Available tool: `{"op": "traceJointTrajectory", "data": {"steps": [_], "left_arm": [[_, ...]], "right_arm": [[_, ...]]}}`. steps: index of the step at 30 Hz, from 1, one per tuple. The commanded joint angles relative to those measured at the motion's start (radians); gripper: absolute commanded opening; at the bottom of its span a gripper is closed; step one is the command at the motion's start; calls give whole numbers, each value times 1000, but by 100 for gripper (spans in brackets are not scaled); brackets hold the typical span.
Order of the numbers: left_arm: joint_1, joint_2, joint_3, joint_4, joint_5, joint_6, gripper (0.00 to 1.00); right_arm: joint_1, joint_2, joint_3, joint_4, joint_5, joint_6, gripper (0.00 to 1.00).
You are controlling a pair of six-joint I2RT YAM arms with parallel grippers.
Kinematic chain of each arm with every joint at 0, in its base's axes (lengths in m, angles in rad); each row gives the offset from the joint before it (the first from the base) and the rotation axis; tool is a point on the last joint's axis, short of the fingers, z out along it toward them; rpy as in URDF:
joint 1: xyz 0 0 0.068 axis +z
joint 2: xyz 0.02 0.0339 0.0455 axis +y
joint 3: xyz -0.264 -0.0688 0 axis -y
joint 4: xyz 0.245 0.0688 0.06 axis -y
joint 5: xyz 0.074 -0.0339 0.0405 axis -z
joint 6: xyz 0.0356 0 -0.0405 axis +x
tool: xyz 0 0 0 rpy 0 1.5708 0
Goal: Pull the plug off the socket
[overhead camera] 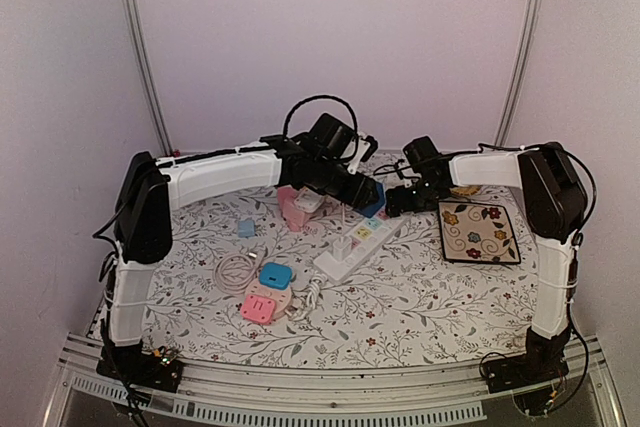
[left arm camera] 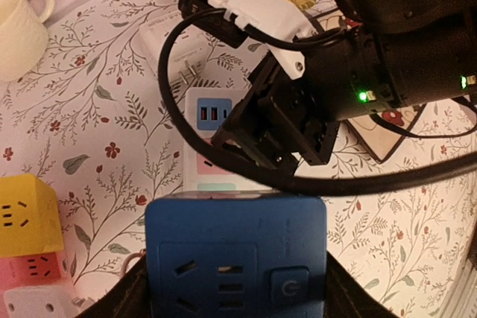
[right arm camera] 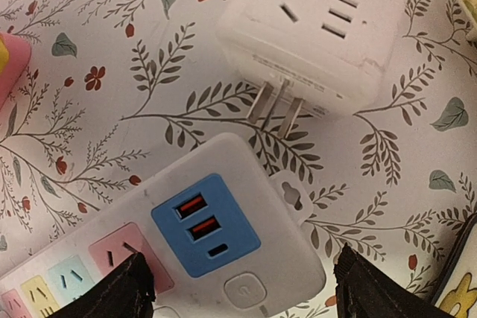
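Observation:
My left gripper (overhead camera: 368, 197) (left arm camera: 235, 288) is shut on a blue cube socket adapter (left arm camera: 235, 255) (overhead camera: 376, 205) and holds it over the far end of the white power strip (overhead camera: 355, 245) (left arm camera: 216, 121). Its prongs are out of the strip. My right gripper (overhead camera: 397, 202) (right arm camera: 242, 292) is open, with its fingers either side of the strip's end (right arm camera: 223, 236), which has a blue USB panel. A white cube adapter (right arm camera: 320, 35) lies loose on its side beyond the strip, prongs bare. A small white plug (overhead camera: 345, 247) stands in the strip.
A pink cube (overhead camera: 295, 209), a coiled white cable (overhead camera: 235, 269), a blue (overhead camera: 275, 274) and a pink socket (overhead camera: 262, 307) lie to the left. A flowered mat (overhead camera: 478, 232) lies on the right. A yellow cube (left arm camera: 26, 214) and a cream cup (left arm camera: 22, 27) show in the left wrist view.

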Motion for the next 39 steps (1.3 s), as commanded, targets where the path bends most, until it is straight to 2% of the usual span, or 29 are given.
{"op": "traceJointTrajectory", "data": {"steps": [1, 4, 9, 16, 21, 29, 39], "left_arm": [[9, -118, -26, 86, -60, 10, 46], [15, -155, -47, 96, -80, 5, 46], [37, -216, -97, 140, -33, -33, 47], [108, -304, -214, 286, 182, -180, 48], [126, -295, -258, 352, 284, -242, 48], [113, -144, -158, 256, 428, -206, 49], [22, 23, -9, 40, 396, -46, 52]], "right_arm": [[-1, 45, 24, -118, -8, -2, 87], [-13, 16, 67, -115, -60, 20, 88], [-30, -7, 144, -111, -135, 54, 88], [-33, -17, 185, -108, -166, 67, 87], [-33, -39, 167, -101, -172, 78, 87], [-34, -86, 126, -92, -114, 92, 88], [-102, -206, 32, -86, 5, 170, 88]]}}
